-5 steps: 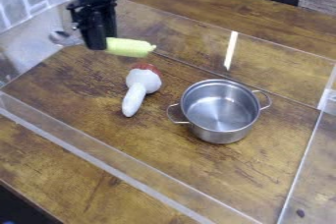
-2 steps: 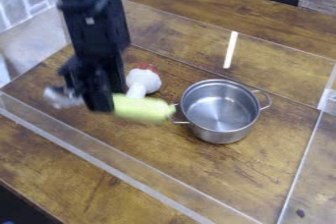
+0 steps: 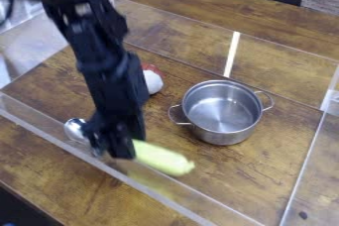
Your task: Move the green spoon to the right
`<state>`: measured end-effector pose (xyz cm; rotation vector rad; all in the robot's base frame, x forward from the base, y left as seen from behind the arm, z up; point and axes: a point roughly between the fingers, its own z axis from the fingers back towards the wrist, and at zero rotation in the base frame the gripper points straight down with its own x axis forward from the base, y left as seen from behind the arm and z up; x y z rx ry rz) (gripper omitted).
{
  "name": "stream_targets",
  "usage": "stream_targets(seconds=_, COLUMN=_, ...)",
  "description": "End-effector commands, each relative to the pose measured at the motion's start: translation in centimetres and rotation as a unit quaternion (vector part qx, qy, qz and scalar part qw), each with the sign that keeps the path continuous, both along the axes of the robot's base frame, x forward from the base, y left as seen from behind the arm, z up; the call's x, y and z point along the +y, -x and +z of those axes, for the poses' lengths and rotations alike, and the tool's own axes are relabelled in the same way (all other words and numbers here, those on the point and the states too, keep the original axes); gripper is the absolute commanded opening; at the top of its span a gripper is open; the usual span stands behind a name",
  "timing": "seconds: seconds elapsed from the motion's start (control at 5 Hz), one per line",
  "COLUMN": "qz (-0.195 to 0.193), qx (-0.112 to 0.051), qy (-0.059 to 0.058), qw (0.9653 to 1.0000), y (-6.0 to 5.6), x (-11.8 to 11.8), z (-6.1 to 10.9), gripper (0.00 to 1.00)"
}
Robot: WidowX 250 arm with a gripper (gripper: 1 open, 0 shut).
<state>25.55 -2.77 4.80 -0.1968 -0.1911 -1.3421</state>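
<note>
While reaching low over the grainy wooden desk (image 3: 79, 185), pinched the green spoon (image 3: 162, 160) between dark fingers (image 3: 114, 153), rounded plastic handle toward the right, shiny metal bowl left. Beyond, showed a round, polished steel pot (image 3: 223, 113) with loop handles, then a smooth, reddish-tipped white toy (image 3: 153, 80), partly hidden.
</note>
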Motion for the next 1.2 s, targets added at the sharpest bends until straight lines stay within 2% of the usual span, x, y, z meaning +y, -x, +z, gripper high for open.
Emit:
stream_targets(seconds=0.0, qz=-0.018, qx=-0.020, qy=0.007, qw=0.9996, y=-0.7, x=-2.1, z=-0.5, gripper=0.00)
stream_targets(seconds=0.2, qz=-0.025, qx=-0.028, qy=0.012, qw=0.9992, y=-1.3, x=-2.9, z=-1.1, gripper=0.00)
stream_targets(seconds=1.0, qz=-0.061, qx=-0.050, qy=0.028, qw=0.9965, y=-2.6, x=0.6, z=-1.0, gripper=0.00)
